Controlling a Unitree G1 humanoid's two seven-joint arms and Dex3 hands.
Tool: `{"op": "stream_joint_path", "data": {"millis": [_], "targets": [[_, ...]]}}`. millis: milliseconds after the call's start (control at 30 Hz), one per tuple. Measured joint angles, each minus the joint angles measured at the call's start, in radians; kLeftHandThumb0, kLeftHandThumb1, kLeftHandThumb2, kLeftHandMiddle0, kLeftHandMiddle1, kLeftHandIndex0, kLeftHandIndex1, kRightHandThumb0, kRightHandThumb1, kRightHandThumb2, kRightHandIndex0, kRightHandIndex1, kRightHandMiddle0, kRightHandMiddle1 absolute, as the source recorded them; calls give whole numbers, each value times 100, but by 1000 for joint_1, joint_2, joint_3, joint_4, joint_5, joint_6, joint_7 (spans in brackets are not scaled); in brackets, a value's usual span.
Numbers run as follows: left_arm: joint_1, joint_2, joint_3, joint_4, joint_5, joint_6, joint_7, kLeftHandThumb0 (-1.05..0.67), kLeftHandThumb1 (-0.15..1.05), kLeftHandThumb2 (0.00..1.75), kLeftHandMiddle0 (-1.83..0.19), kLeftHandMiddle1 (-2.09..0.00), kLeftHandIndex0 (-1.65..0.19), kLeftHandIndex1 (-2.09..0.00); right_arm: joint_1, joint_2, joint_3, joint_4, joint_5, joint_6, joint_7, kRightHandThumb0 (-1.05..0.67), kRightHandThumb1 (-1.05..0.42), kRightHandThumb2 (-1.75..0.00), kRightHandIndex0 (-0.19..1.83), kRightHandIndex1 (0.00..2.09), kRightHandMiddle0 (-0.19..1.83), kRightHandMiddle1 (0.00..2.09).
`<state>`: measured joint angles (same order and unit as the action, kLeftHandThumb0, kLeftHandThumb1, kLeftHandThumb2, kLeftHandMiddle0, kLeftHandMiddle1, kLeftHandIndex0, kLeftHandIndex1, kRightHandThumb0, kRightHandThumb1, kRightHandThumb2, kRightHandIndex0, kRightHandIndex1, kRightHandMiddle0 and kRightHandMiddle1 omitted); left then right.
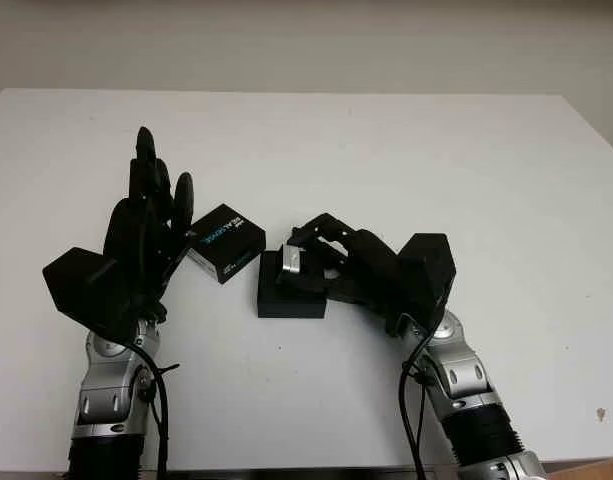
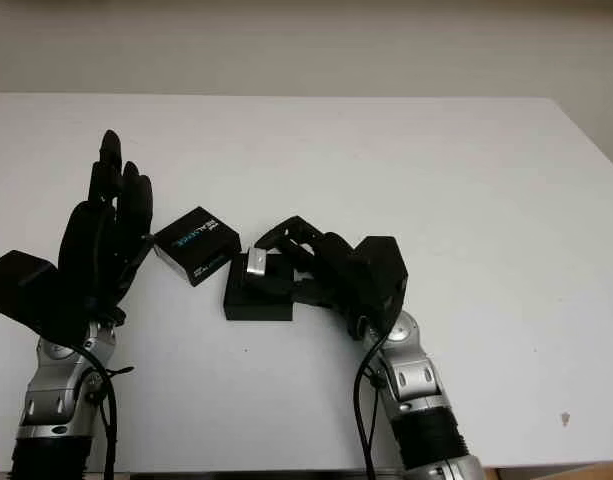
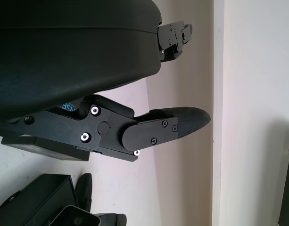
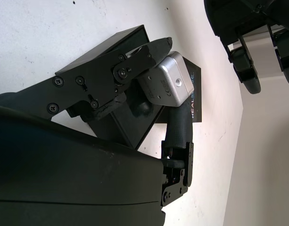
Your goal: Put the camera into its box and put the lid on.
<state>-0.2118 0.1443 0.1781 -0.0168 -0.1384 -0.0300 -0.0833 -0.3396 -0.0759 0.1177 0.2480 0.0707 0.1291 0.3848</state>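
A small silver camera [image 1: 292, 261] is held in my right hand [image 1: 321, 255], whose fingers [image 4: 117, 75] are shut around it; the camera [image 4: 166, 84] hangs just over the open black box [image 1: 289, 296] in the middle of the table. The box's black lid [image 1: 225, 242], printed with blue and white lettering, lies flat just left of the box. My left hand [image 1: 151, 215] is open and raised upright beside the lid's left side, not touching it.
The white table [image 1: 436, 160] stretches wide behind and to the right of the box. A wall runs along the table's far edge.
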Motion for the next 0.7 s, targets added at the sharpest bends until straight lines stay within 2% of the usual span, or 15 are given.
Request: {"op": "stream_joint_path", "data": {"millis": [433,667,700], "targets": [[0,-1,0,0,-2,-1,-5,-59,105,55,19,-5,19,-1,1,-3,22,12,-60,-49,-12,-40,-98,-5,24,7,28,171],[4,-2,-1,0,2,-1,-1,-58,105,56,19,-5,19,-2,12,-60,87,10,-223,-157,-72,-40,-98,-5,29,9,26,166],[6,-2,-1,0,2,-1,0,-58,105,56,19,-5,19,-2,12,-71,96,6,-241,-167,-72,-40,-97,-5,27,8,19,160]]}}
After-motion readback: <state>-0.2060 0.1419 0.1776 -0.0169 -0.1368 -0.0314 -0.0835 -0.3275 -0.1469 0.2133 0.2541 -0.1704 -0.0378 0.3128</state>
